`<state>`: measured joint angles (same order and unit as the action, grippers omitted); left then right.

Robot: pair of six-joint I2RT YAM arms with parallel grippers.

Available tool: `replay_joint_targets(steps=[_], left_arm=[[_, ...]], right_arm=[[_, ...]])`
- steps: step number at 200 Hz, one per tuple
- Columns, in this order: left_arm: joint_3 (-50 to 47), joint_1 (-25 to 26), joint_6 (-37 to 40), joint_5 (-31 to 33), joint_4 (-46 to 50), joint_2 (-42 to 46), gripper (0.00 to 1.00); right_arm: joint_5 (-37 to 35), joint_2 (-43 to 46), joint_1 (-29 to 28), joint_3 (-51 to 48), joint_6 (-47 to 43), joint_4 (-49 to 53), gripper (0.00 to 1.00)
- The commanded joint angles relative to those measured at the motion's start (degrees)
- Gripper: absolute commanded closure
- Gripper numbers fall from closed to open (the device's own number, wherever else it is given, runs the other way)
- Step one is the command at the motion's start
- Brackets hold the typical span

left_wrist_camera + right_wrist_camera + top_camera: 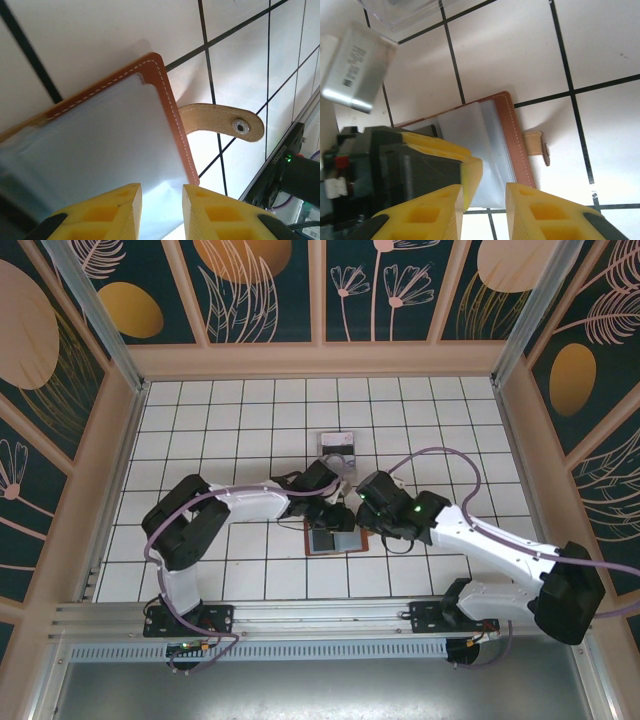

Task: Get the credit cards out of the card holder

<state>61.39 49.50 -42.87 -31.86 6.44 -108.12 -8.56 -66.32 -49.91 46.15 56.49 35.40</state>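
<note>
The card holder (335,539) lies open on the tiled counter (250,430), grey-blue lining facing up. It sits directly under and between the 2 pincers. Its long axis runs from the left pincer's side across to the right pincer's side. The brown strap tab (225,122) sticks out from the short leather edge on the right pincer's side, its metal snap showing.

The left pincer (161,212) hangs right over the holder. Its 2 yellow fingers stand a narrow gap apart with nothing pinched between them, and pale lining shows through the gap. The holder's stitched corner points away ahead of the fingertips, and the tab lies ahead and to their right. In the right wrist view, 1 of this pincer's fingertips (466,171) sits low over the lining. Whether it touches the lining cannot be told.

The right pincer (482,212) is also parted by a narrow gap and holds nothing. It hovers at the holder's near edge, just beside the left pincer's finger. The lining lies ahead of its tips, and the tab is ahead and to the right.

Beyond the left pincer, well apart from the holder, is 1 pale grey metal block (355,70) with small print, near a clear stand (405,12). It is blurred, but seems to be part of the left arm.
</note>
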Motion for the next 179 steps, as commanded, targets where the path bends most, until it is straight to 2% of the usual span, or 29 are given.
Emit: replay_joint_targets(steps=[1,92,140,179], left_arm=[[2.3,1.0,-1.8,1.2,1.0,-2.6,0.72],[3.8,1.9,-1.8,5.8,2.4,-5.9,0.72],[5.4,1.9,-0.5,12.5,4.7,-0.6,0.71],[5.4,1.7,0.2,17.1,7.5,3.3,0.71]], right_arm=[[-1.2,2.4,1.5,-1.6,0.0,0.7,0.71],[3.3,3.6,4.9,-3.9,-4.1,-3.3,0.71],[9.8,3.5,6.6,-5.1,-7.7,-7.9,0.70],[11.8,3.0,6.7,-4.8,-8.7,-9.8,0.70]])
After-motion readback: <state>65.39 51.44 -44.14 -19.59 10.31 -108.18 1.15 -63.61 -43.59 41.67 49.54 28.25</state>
